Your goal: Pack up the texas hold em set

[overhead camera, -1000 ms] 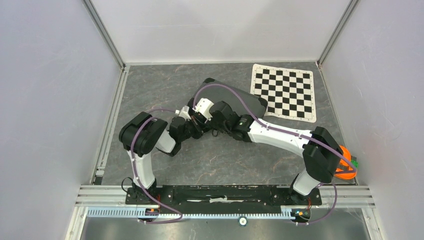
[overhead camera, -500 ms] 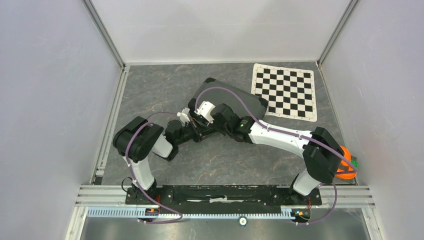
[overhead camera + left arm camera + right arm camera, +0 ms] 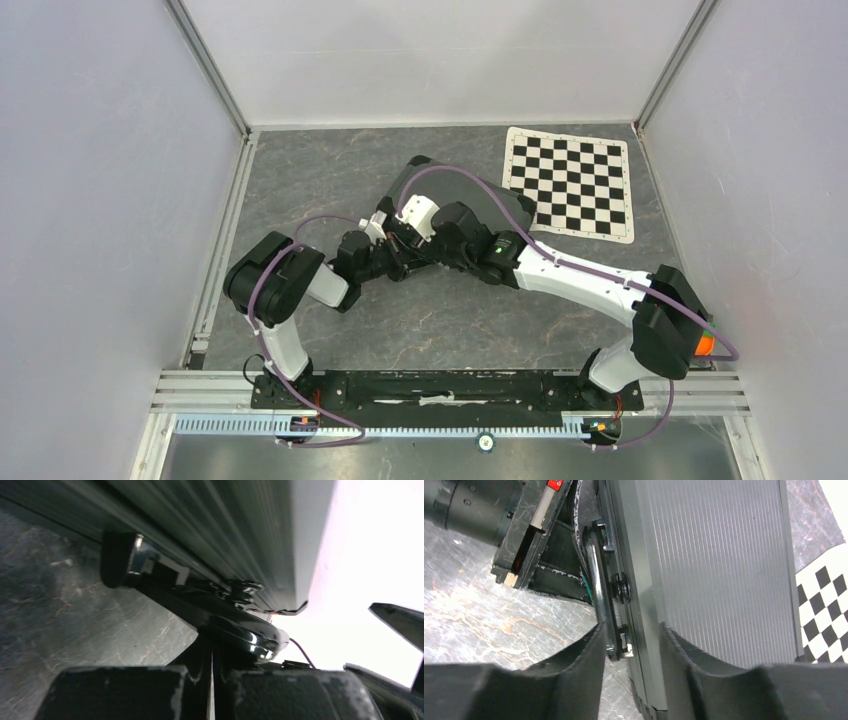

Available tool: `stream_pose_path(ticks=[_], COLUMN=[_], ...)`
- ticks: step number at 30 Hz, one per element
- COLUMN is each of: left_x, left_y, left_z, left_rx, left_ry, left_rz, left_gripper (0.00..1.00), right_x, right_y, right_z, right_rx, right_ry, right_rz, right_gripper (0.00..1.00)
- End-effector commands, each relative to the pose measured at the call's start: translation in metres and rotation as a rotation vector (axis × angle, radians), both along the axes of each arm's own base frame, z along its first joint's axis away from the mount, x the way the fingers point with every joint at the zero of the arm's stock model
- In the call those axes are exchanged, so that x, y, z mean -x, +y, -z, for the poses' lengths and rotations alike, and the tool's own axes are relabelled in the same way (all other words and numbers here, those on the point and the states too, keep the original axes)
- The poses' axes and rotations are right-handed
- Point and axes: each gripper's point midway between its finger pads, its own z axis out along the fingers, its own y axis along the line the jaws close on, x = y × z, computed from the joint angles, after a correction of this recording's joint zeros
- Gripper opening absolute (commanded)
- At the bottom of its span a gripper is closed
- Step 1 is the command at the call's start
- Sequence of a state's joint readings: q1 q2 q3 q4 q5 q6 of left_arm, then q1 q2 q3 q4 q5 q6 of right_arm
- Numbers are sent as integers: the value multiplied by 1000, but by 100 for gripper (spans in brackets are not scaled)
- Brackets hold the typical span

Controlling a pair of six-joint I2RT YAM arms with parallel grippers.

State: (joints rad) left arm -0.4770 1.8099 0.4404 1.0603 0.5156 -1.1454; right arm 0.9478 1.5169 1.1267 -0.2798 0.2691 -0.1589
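From above, both arms fold inward at the closed black case mid-table. The left arm is sharply elbowed and the right arm is stretched long.

Left wrist view: the left gripper is pressed shut, with the case handle just ahead of its tips.

Right wrist view: the right gripper has its jaws parted, straddling the handle and the case's front edge.

The case lies on the bench just beyond both grippers. Its handle and near edge sit between the right gripper's fingers, with the left gripper close on its left. The chequered mat lies beyond it, to the right.
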Motion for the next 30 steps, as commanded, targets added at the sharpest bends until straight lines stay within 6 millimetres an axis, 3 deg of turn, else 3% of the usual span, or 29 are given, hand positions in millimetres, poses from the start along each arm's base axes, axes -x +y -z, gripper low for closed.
stream_pose_path(ticks=[1,4,12,22,30], left_x=[-14,-20,-30,-33,-32], left_y=[2,-1,-1,-2,0], left_z=[-5,-11,-29,-26,-30], left_rx=[-65,-57,-119,-132,-142], left_ry=[-82,-95,-168,-173,-192], left_rz=[-10,-11,-10,-4,-1], left_gripper=[3,3,3,3,3], right_x=[4,-3,-12,-25,-29], right_y=[-2,-13,-14,-4,-1], right_z=[-3,2,20,50,49], right_rx=[-3,105,238,256,147], right_ry=[7,-58,-105,-102,-83], right_rz=[0,49,55,94,103], right_gripper=[62,83,88,73,60])
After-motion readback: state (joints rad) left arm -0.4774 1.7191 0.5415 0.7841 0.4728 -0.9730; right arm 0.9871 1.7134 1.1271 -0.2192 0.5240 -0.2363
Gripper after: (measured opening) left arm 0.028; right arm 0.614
